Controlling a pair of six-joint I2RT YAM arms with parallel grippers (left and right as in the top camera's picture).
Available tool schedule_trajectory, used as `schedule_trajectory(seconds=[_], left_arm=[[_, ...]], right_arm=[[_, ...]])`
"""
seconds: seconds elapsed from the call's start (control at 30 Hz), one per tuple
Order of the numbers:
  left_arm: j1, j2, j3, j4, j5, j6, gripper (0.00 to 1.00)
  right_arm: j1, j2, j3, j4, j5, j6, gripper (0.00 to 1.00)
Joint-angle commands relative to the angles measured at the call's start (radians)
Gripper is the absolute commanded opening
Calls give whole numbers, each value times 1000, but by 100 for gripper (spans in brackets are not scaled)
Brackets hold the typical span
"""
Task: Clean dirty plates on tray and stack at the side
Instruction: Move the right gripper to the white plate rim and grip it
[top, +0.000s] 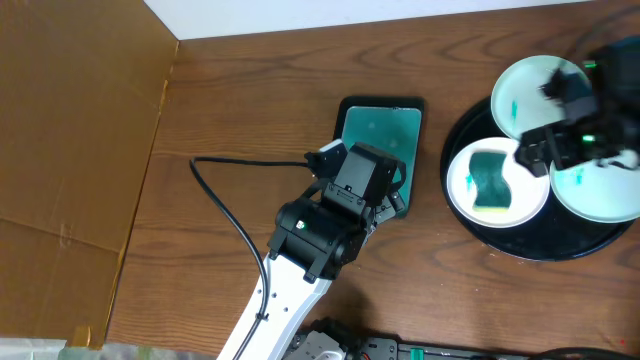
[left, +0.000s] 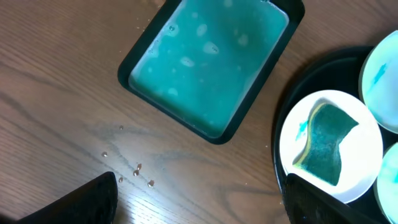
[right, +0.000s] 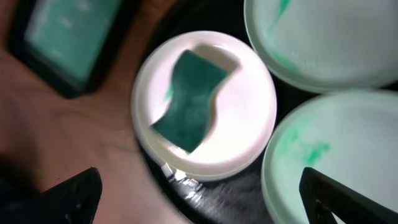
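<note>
1. Left gripper (left: 202, 200): fingers spread wide, holding nothing, above the wooden table (left: 56, 93) just beside the teal rectangular tray (left: 208, 59).
2. Right gripper (right: 199, 193): spread, empty, over the black tray (top: 520, 245).
3. Three plates (top: 525, 95) lie on that tray; a teal sponge (top: 490, 178) rests on the one nearest the teal tray.

Overhead view straight down on the bench (top: 250, 100), black tray (top: 530, 245) at 3 o'clock, left wrist view lower, facing down, teal tray (left: 211, 62) at 12 o'clock, right wrist view closest (and blurred), over one plate (right: 249, 118) bearing a sponge (right: 189, 102), shared by all three views
</note>
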Motion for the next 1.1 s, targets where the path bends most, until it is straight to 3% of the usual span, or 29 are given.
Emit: schedule_trajectory(seconds=[0.0,0.2,0.3,0.5,0.57,1.07], left_arm=[[3,17,1,2,-6,10,85],[3,68,1,13,-6,10,85],[3,100,1,14,-6,10,85],[3,158,0,35,3,10,85],[3,171,0,42,21,10,85],[3,171,1,50,24,10,85]], right_arm=[[40,111,15,97,91,-82,99],[56,237,15,146,176,-103,99],[54,275,15,143,173,-117,89],[53,331,14,139,86,-234,83],[53,351,14,137,95,-233,76],[6,388,12,133,142,-234,83]])
